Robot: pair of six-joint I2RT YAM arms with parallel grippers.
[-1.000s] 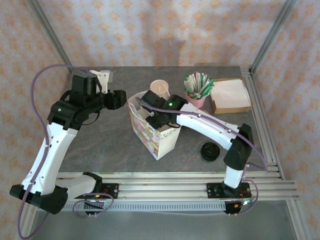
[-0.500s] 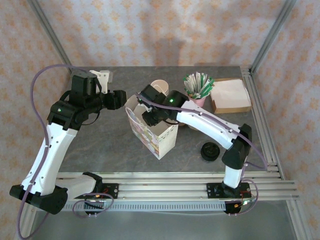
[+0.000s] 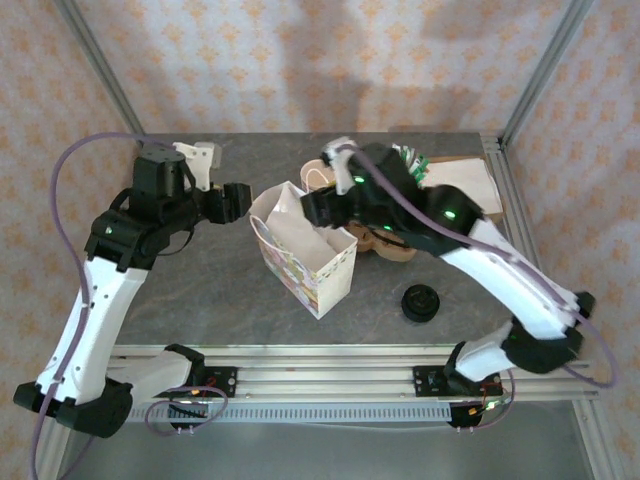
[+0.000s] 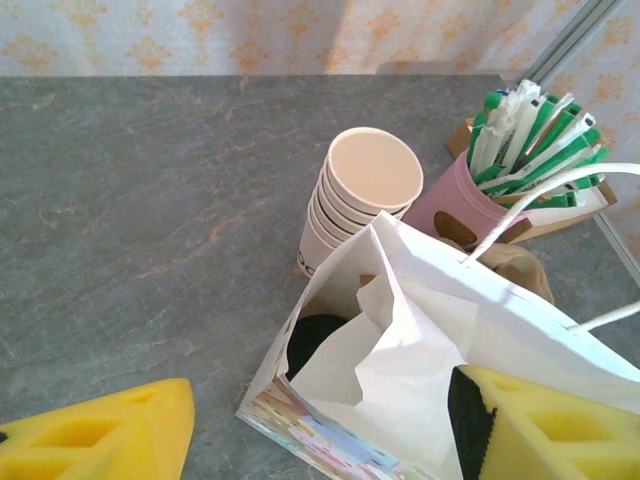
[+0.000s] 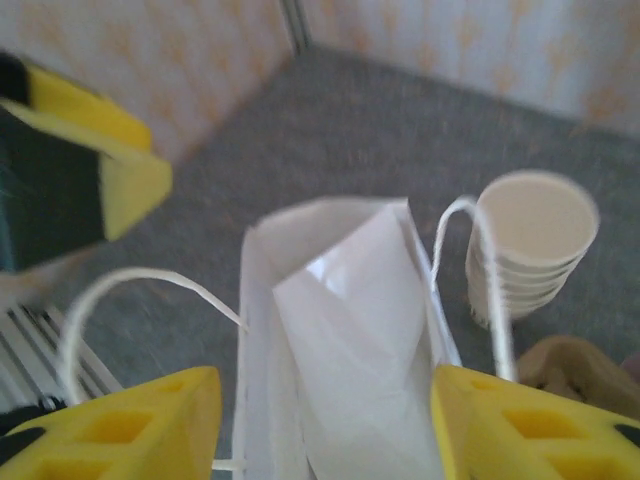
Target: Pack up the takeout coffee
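Left gripper (image 4: 320, 425): yellow foam jaws wide apart, empty, at the bag's side.
Right gripper (image 5: 320, 405): yellow jaws spread wide above the bag's open mouth, holding nothing.
Takeout coffee (image 4: 315, 340): round black plastic lid shows deep inside the white paper bag (image 3: 305, 255).
Surface: grey marbled tabletop (image 3: 200, 290); stack of lidless beige cups (image 4: 365, 185) just behind the bag; one loose black lid (image 3: 420, 302) well apart.
Room: peach patterned wallpaper (image 3: 250, 60), aluminium frame posts (image 3: 100, 70).

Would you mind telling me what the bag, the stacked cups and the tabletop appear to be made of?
Bag: likely paper, matte white inside with sharp creases, printed outside, twisted cord handles. Cups: probably paperboard, matte beige with rolled rims. Tabletop: grey and veined like stone, though it may be laminate.
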